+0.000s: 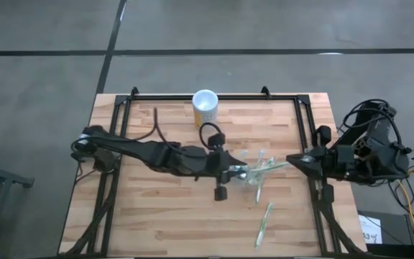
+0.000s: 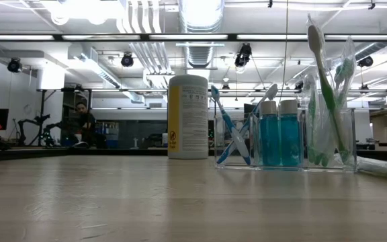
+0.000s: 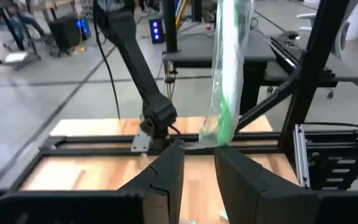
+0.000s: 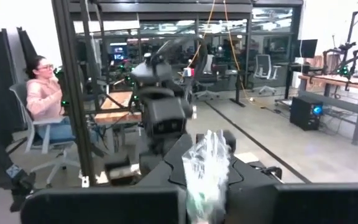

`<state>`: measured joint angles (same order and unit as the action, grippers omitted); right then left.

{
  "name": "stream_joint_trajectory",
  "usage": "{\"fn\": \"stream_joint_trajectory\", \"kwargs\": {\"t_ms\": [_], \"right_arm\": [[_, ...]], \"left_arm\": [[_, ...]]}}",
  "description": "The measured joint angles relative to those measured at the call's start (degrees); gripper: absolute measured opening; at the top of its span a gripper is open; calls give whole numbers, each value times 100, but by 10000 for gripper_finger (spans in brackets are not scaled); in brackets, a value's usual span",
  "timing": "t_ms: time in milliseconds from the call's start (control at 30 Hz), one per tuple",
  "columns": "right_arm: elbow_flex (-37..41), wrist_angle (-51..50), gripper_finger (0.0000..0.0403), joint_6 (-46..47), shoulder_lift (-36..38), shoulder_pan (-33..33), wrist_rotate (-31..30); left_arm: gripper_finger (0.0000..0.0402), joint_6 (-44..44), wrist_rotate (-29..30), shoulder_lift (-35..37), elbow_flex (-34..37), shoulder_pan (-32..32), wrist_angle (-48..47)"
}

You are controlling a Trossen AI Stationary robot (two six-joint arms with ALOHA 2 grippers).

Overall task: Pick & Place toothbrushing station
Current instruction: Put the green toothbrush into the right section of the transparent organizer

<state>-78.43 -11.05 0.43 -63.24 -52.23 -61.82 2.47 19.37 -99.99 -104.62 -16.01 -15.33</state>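
A green toothbrush in a clear wrapper (image 1: 268, 167) (image 3: 225, 81) hangs in the air over the table's right middle, spanning my two grippers. My left gripper (image 1: 241, 172) (image 3: 199, 158) is part open at its left end. My right gripper (image 1: 290, 160) (image 4: 207, 186) is shut on its right end. Below them the clear toothbrushing station (image 1: 253, 181) (image 2: 284, 144) stands on the wood. It holds blue toothbrushes, two blue bottles and wrapped green toothbrushes. The low view shows neither gripper. My left gripper has its two fingers apart at one end of the wrapped toothbrush, coming about level from the table's left. The toothbrush runs on past the fingertips toward the right arm, clear of the table. My right gripper has the wrapper's crumpled other end (image 4: 205, 163) between its two fingers, level from the table's right. Whether it has the brush itself or only the wrapper, I cannot tell.
A white tub with a yellow label (image 1: 205, 106) (image 2: 188, 117) stands at the table's far middle. Another wrapped toothbrush (image 1: 264, 224) lies flat near the front right. Black frame rails (image 1: 307, 129) run along the table's edges. A person sits beyond the table (image 4: 45, 99).
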Motion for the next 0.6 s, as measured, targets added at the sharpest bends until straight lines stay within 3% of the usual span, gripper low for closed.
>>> {"fn": "stream_joint_trajectory", "kwargs": {"t_ms": [167,600], "right_arm": [[2,-245,12,238,-14,-2,-27],[22,-251,11,216,-28,0,-251]], "left_arm": [[94,-453,25,277,0,4,-129],[94,-408,351,534,-9,17,-564]]}}
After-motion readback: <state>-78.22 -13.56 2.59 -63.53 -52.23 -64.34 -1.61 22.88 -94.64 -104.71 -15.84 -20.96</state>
